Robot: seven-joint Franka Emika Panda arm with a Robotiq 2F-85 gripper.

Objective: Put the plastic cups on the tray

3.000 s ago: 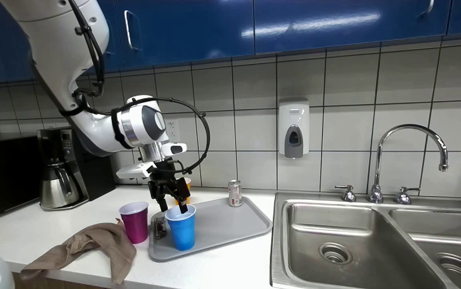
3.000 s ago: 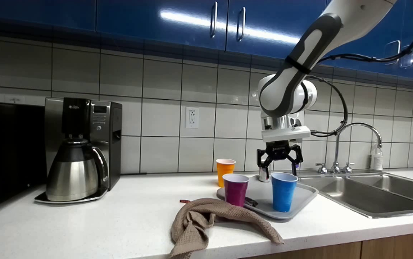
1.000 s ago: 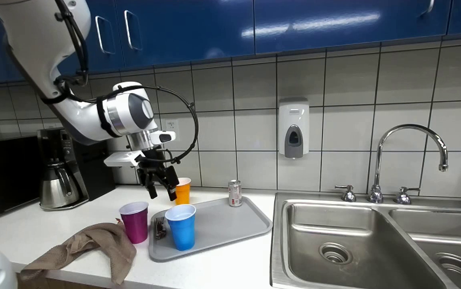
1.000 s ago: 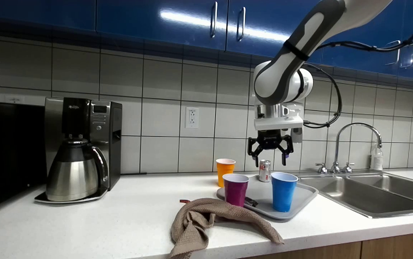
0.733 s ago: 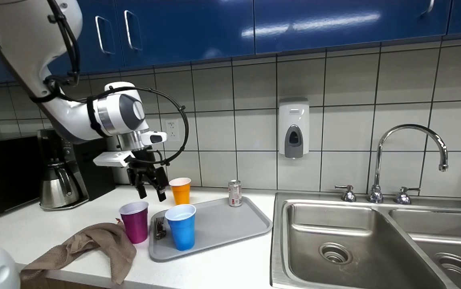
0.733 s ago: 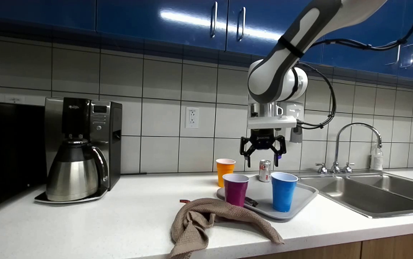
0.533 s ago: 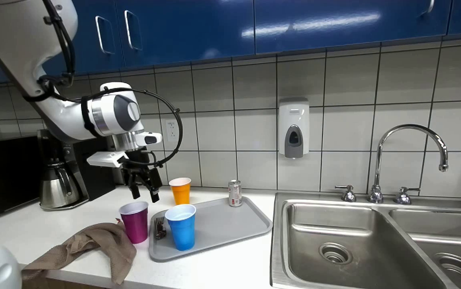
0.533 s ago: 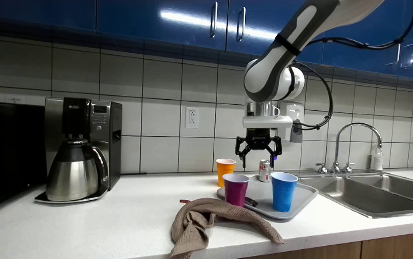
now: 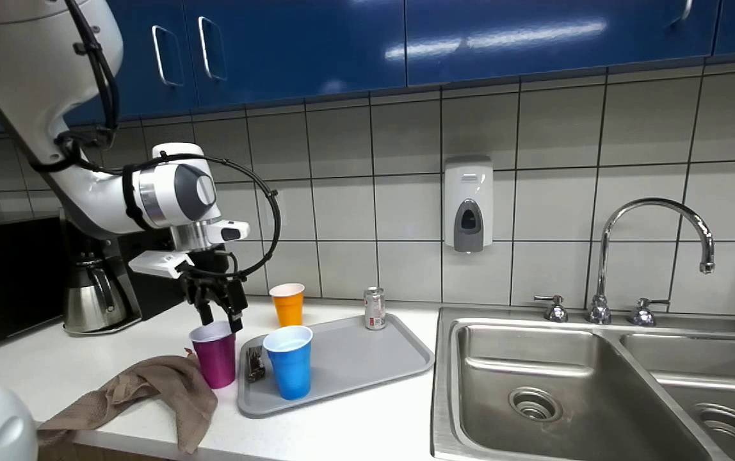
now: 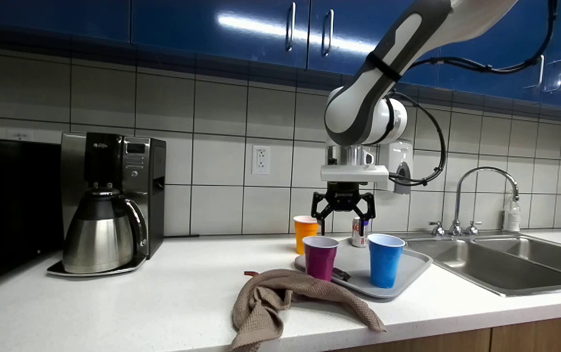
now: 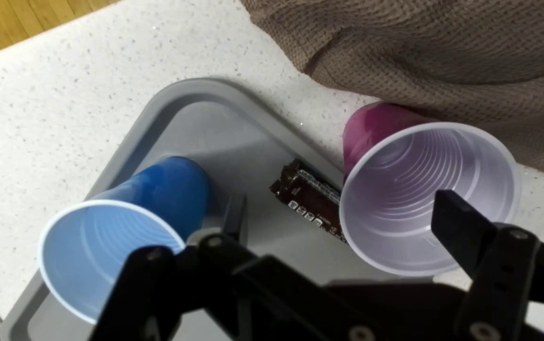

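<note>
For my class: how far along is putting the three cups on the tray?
Done: the blue cup stands on the tray.
In hand: the open end effector hangs close to the purple cup, holding nothing; that cup is probably the next pick.
Still to do: the purple cup and the orange cup, both standing off the tray.

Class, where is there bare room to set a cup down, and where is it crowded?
Free: on the tray, bordered by blue cup, can and the rim toward the sink; on the counter, between coffee pot and brown cloth.
Crowded: the tray's other end, with blue cup and wrapped bar, purple cup and cloth just outside, and the end effector close above.
</note>
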